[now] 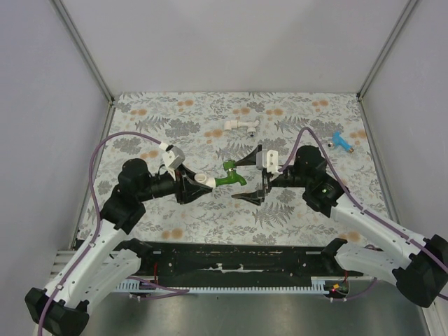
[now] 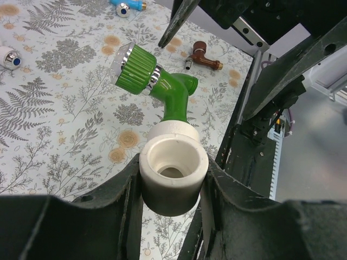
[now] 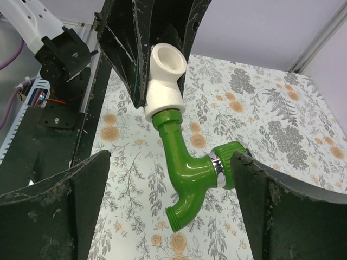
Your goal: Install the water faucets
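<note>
Left hand (image 2: 173, 187) pinches white elbow (image 2: 173, 162) bearing green faucet (image 2: 176, 100) — right hand (image 3: 171, 173) spread, perhaps grazing its handle.

The top view looks down from above and behind my bases over the whole table (image 1: 175, 119). The camera on my left pincer (image 2: 172, 176) sits very close, facing right. The one on my right pincer (image 3: 171, 157) faces left. All three share the green faucet (image 2: 176, 100) and the white elbow fitting (image 2: 173, 157), mid-frame.
</note>
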Available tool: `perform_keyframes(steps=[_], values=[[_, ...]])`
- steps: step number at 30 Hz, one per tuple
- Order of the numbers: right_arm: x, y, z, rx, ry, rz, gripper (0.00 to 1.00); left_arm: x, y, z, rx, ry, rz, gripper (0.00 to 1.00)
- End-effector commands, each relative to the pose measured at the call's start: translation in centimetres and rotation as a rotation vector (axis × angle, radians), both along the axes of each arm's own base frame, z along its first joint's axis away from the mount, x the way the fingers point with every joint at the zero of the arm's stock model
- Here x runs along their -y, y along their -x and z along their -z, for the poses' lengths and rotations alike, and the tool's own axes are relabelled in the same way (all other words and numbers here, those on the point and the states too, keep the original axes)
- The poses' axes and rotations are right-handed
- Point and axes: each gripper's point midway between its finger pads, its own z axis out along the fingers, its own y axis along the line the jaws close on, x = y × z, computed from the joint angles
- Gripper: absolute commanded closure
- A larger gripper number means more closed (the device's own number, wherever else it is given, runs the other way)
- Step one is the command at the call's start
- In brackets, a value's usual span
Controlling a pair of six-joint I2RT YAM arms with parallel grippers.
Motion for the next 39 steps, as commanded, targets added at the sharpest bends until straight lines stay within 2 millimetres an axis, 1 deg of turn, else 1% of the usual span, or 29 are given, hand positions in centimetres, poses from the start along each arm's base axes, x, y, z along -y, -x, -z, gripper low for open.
perform_keyframes(steps=[1, 5, 7, 10, 15, 21, 26, 27, 28, 30, 32, 36, 39], values=[[-1.0, -0.7, -0.8, 0.061, 0.011, -0.01, 0.02, 0.3, 0.4, -4.2, 0.089, 0.082, 0.03, 0.98], [-1.6, -1.2, 1.3, 0.028, 0.066, -0.006, 0.02, 0.2, 0.4, -4.2, 0.093, 0.085, 0.027, 0.98], [-2.0, -1.1, 2.1, 0.004, 0.088, -0.015, 0.04, 0.2, 0.5, -4.3, 0.096, 0.087, 0.027, 0.98], [-2.4, -0.9, 3.1, -0.046, 0.119, -0.032, 0.07, 0.1, 0.6, -4.6, 0.107, 0.092, 0.031, 0.98], [-2.9, -0.4, 4.1, -0.109, 0.136, -0.077, 0.09, 0.0, 0.8, -4.7, 0.122, 0.099, 0.031, 0.98], [-3.7, 0.1, 4.4, -0.173, 0.12, -0.091, 0.07, 0.0, 0.4, -4.6, 0.104, 0.104, 0.013, 0.98], [-4.8, -0.7, 4.7, -0.212, 0.077, -0.011, 0.05, -0.3, -0.7, -4.6, 0.057, 0.131, -0.068, 0.98], [-4.9, -0.8, 4.7, -0.217, 0.061, 0.002, 0.05, -0.3, -1.0, -4.2, 0.022, 0.14, -0.087, 0.98], [-5.0, -0.8, 4.5, -0.222, 0.041, 0.013, 0.06, -0.4, -1.3, -4.8, 0.017, 0.174, -0.108, 0.98], [-5.2, -0.8, 4.2, -0.232, 0.019, 0.027, 0.06, -0.6, -2.0, -4.9, -0.043, 0.227, -0.17, 0.98], [-5.4, -0.8, 4.3, -0.238, 0.026, 0.038, 0.05, -0.9, -2.3, -5.0, -0.068, 0.289, -0.213, 0.98], [-5.1, -0.6, 4.6, -0.232, 0.038, 0.059, 0.05, -1.4, -2.4, -5.8, -0.091, 0.378, -0.259, 0.98], [-5.1, -0.1, 4.6, -0.237, 0.036, 0.048, 0.09, -1.5, -2.3, -6.2, -0.12, 0.422, -0.268, 0.98]])
